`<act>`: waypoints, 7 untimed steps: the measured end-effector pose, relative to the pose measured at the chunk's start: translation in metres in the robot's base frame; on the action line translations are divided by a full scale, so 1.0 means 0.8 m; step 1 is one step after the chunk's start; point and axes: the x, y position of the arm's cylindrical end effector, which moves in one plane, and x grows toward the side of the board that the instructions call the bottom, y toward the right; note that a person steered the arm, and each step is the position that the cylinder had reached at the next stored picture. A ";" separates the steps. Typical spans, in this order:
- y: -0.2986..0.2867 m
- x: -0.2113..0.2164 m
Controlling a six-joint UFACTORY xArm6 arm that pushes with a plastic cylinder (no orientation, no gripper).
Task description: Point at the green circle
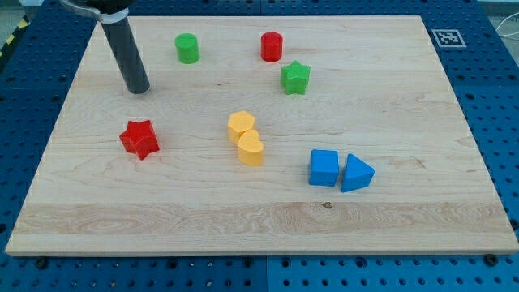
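Note:
The green circle (187, 48) is a short green cylinder near the view's top, left of centre on the wooden board (97, 211). My tip (139, 88) is the lower end of a dark rod coming down from the view's top left. The tip stands to the left of and below the green circle, apart from it by a clear gap. It touches no block.
A red cylinder (272, 46) and a green star (295, 78) lie to the right of the green circle. A red star (139, 139) lies below my tip. Two yellow blocks (246, 139) sit touching at the centre. A blue cube (323, 168) and blue triangle (356, 173) sit together lower right.

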 end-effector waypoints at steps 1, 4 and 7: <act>0.000 -0.028; 0.000 -0.070; 0.000 -0.120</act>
